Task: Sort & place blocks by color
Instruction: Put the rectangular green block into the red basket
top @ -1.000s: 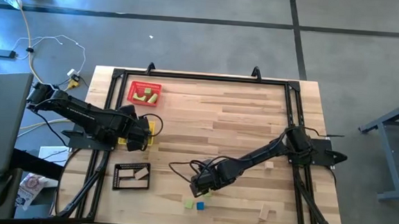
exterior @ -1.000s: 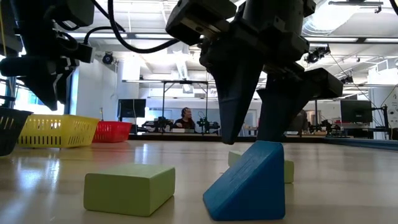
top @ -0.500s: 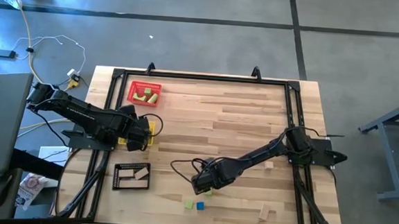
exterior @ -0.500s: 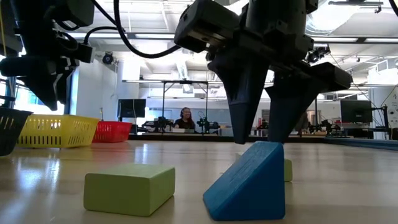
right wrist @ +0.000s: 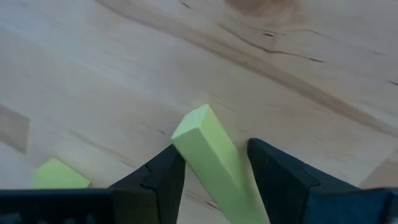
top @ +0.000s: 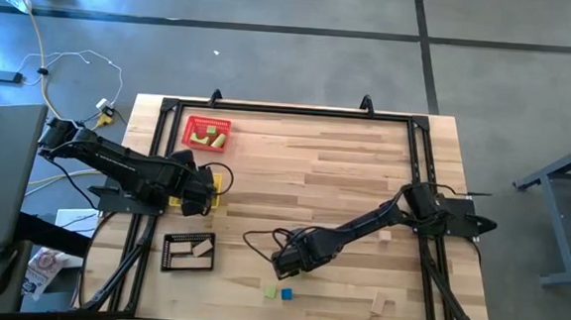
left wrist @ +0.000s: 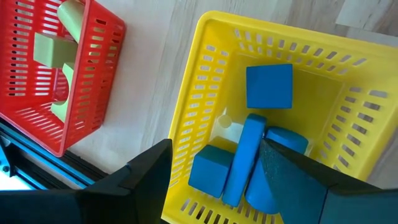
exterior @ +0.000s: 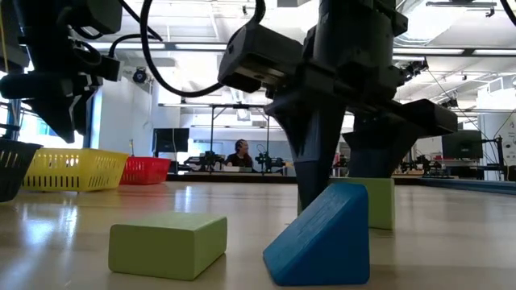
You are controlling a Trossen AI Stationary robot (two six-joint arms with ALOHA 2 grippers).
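The right pincer (right wrist: 211, 177) is clamped on a light green wooden bar block (right wrist: 214, 158), tilted just above the pale wooden surface (top: 344, 174), while the left pincer (left wrist: 214, 174) hangs apart over the yellow mesh tray (left wrist: 205, 74).

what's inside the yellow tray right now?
The yellow tray holds only blue blocks: a cube, a long bar leaning across the middle, another cube and a rounded piece. The left gripper, open above it, covers the tray's near edge, so anything there is hidden.
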